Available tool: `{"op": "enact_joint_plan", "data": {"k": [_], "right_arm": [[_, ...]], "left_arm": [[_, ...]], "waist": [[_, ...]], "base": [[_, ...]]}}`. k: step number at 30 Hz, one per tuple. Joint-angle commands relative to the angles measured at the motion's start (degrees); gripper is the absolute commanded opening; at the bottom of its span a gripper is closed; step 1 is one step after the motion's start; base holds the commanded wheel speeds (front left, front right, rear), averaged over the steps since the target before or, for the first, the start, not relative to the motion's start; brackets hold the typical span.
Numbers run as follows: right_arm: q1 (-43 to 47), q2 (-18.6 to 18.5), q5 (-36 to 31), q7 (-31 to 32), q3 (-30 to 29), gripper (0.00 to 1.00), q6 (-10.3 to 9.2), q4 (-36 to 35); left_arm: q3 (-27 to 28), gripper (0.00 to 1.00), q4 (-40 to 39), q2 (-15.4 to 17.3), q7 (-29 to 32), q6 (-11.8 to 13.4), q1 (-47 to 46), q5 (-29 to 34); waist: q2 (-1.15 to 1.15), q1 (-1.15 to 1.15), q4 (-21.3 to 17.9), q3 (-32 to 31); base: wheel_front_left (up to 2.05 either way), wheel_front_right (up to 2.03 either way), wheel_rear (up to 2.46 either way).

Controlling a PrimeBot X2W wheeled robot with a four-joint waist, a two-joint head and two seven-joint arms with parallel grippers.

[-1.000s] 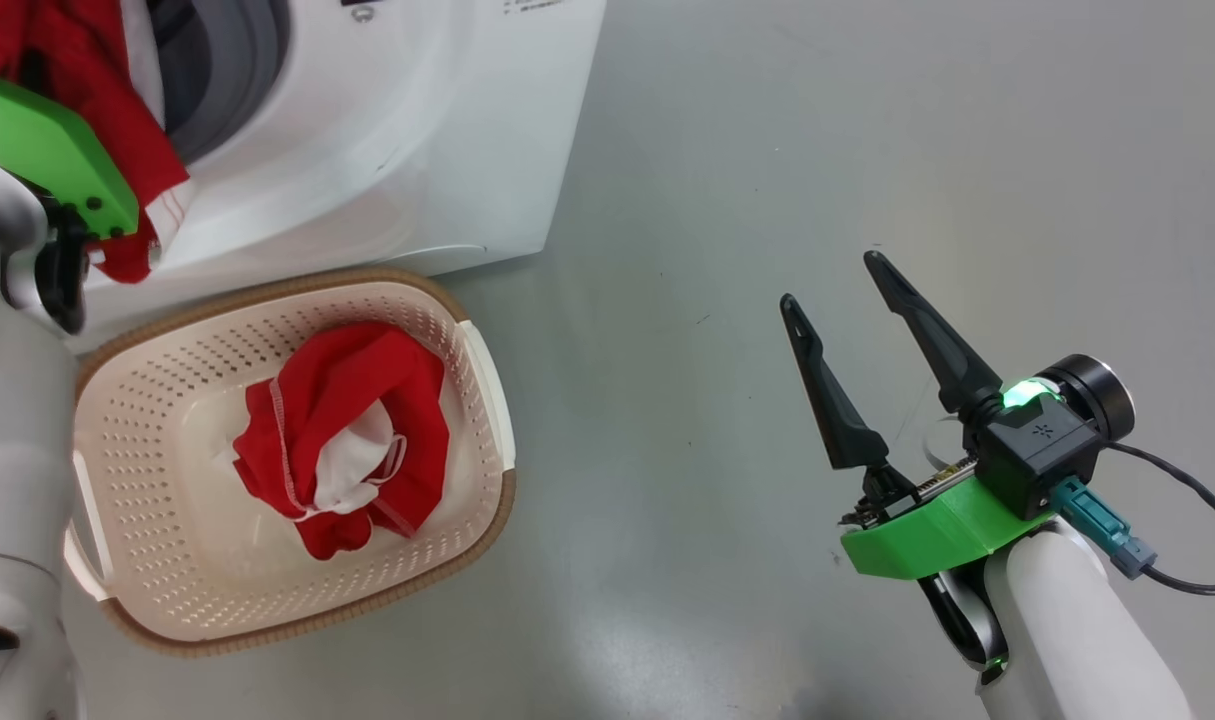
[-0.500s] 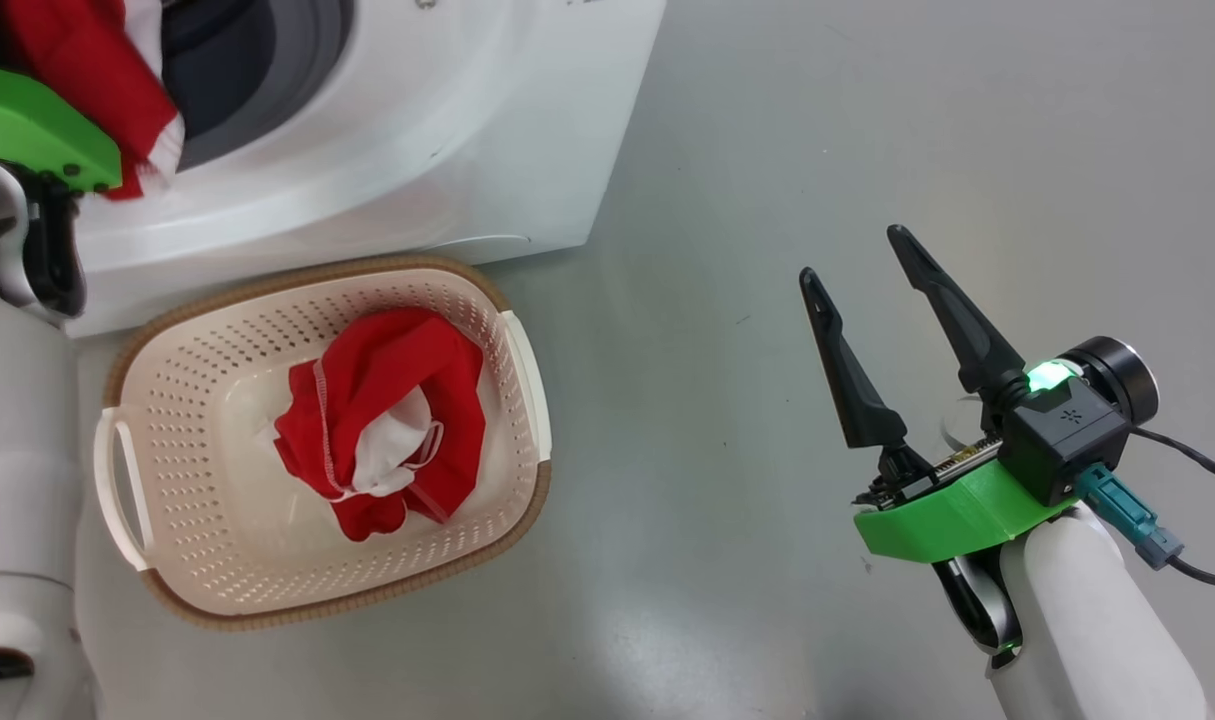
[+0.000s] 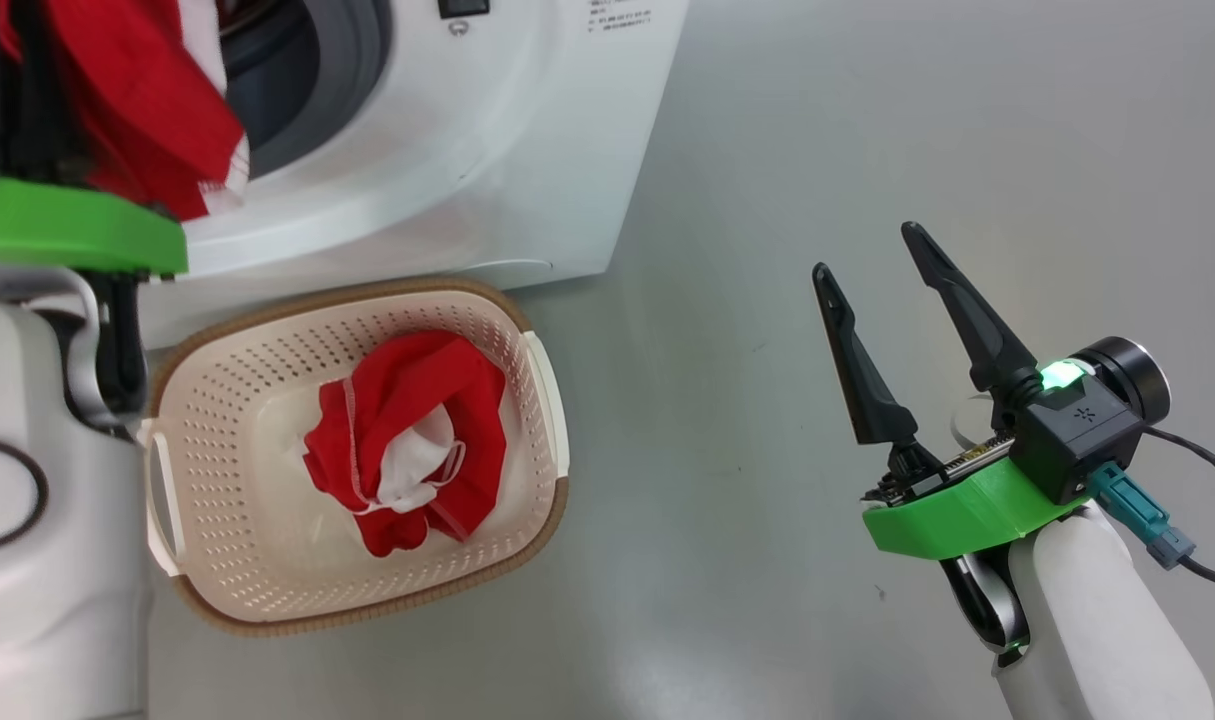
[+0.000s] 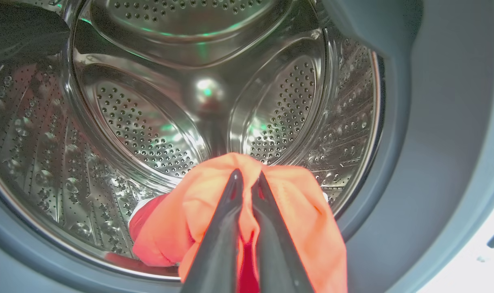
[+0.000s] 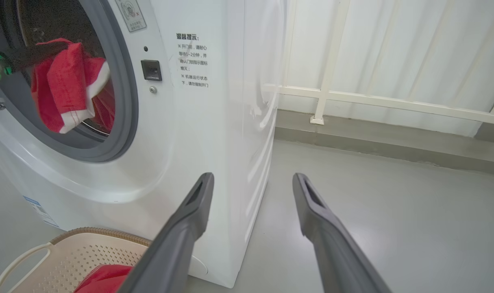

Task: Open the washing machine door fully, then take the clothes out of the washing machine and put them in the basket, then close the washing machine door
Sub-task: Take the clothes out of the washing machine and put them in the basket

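Left claw [image 4: 248, 173] tight on red clothes [image 4: 307, 211] at the washing machine [image 3: 487, 150] mouth, right claw [image 3: 864, 248] wide apart, empty.

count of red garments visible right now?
2. One red garment lies in the basket; a second garment is pinched by the left gripper at the drum mouth. More could hide behind it.

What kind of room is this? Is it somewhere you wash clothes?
Most likely a laundry room, or a test space set up like one. A white front-loading washing machine stands on a grey floor, and a basket holding red clothes sits right in front of it.
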Motion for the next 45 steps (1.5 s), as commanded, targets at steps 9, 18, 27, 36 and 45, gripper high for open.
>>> {"op": "enact_joint_plan", "data": {"k": [9, 18, 27, 36, 45], "right_arm": [[2.1, 0.1, 0.6, -0.4, 1.6, 1.0, 0.02, -1.9], [4.5, 0.0, 0.8, -0.4, 0.4, 1.0, 0.02, -2.1], [7.5, 0.0, 1.0, -0.4, -0.3, 1.0, 0.02, -1.7], [9.0, 0.1, 1.4, -0.4, -0.1, 1.0, 0.02, -1.6], [8.3, 0.1, 2.1, -0.4, 1.3, 1.0, 0.02, -1.8]], "left_arm": [[1.4, 0.0, -9.2, 0.5, -0.5, -0.5, 9.0, 2.8], [1.1, 0.0, -13.0, -1.3, -0.5, -0.1, 17.4, 3.3], [-0.7, 0.0, -19.2, -3.5, -0.5, 0.3, 26.7, 2.5], [-2.6, 0.0, -21.9, -4.4, 1.3, 0.8, 34.2, -0.7], [-5.8, 0.0, -9.1, -4.9, 0.6, 0.9, 32.3, -5.5]], "waist": [[0.0, 0.0, 1.1, -4.6], [0.0, 0.0, 1.9, -9.0], [0.0, 0.0, 2.9, -13.5], [0.0, 0.0, 3.3, -15.3], [0.0, 0.0, 2.3, -13.5]], "base": [[0.0, 0.0, 0.0], [0.0, 0.0, 0.0], [0.0, 0.0, 0.0], [0.0, 0.0, 0.0], [0.0, 0.0, 0.0]]}}
